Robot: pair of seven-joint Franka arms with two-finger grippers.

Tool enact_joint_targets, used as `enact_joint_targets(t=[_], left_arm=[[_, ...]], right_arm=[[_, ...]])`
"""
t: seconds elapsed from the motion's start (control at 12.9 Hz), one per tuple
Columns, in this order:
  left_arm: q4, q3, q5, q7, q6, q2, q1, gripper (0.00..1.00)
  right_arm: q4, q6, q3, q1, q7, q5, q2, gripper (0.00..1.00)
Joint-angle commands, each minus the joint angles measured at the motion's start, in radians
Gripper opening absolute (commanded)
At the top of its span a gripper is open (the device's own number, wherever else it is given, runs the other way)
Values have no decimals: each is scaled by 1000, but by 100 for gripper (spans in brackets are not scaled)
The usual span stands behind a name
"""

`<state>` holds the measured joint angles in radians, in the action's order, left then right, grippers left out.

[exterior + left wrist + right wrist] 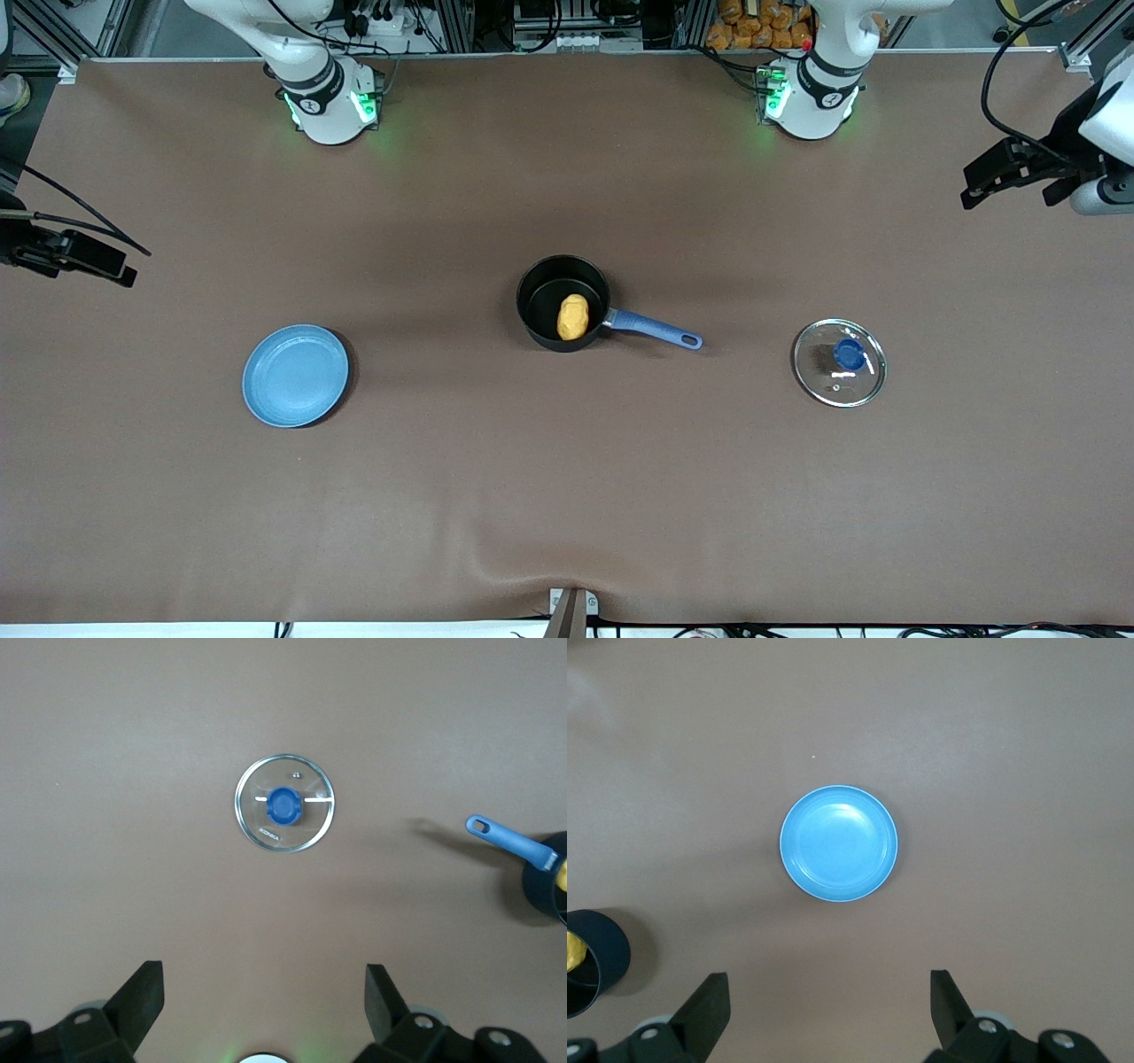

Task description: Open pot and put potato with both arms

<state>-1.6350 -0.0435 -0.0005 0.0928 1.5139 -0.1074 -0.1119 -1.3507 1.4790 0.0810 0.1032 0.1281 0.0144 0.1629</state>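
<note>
front view: potato (pixel 573 316) sits in the uncovered pot (pixel 542 292); glass lid (pixel 839 362) lies aside on the table (pixel 567 496); left tool (pixel 264 992) and right tool (pixel 829 997) hang apart, empty, job seemingly done.

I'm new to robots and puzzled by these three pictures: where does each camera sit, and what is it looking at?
Front view: high across the table, facing both arm bases; shows pot, potato, lid, plate.
Left wrist view: looks down on the lid; open left gripper shows.
Right wrist view: looks down on the plate; open right gripper shows.
All three catch the pot.
</note>
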Motion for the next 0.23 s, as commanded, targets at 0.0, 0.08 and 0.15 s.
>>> enact_joint_targets(t=[0.0,0.08,0.15], left_arm=[[-22,-24,-24,-56,-3,-41,-17,100],[-11,-24,-24,-48,-4,-40,-17,100],[-2,-25,-24,-48,-9,-37,-15,100]], right_arm=[[-2,-5,14,13,2,1,-11,100],[-2,-6,13,13,2,1,-11,100],[-1,-6,13,13,2,1,-11,100]])
